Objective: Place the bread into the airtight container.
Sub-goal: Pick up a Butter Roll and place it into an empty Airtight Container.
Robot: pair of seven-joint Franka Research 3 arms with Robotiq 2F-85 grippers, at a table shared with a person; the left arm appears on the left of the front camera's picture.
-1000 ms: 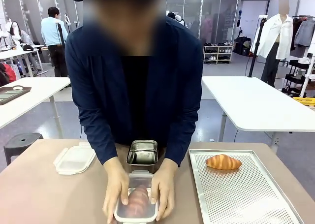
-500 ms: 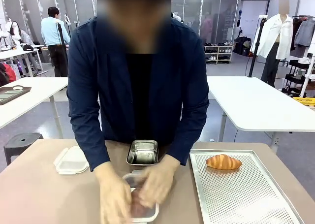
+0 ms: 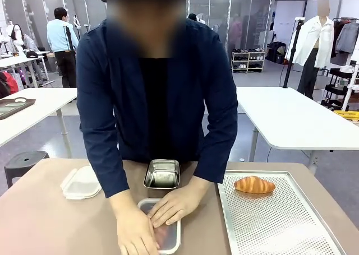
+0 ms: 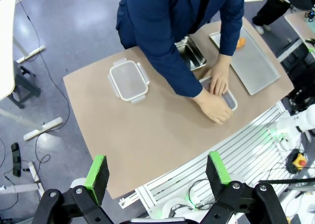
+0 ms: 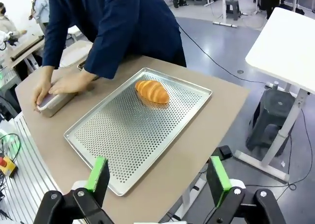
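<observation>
A bread seems to lie inside the clear airtight container at 6 o'clock on the brown table. The person's hands press on top of it, likely closing the lid. But the robot's job has not begun. One croissant waits on the metal tray at 3 o'clock. A steel box sits at 12 o'clock and a white plastic lid at 9 o'clock. The left gripper and the right gripper are wide apart and hold nothing. Behind are white tables and a grey floor.
</observation>
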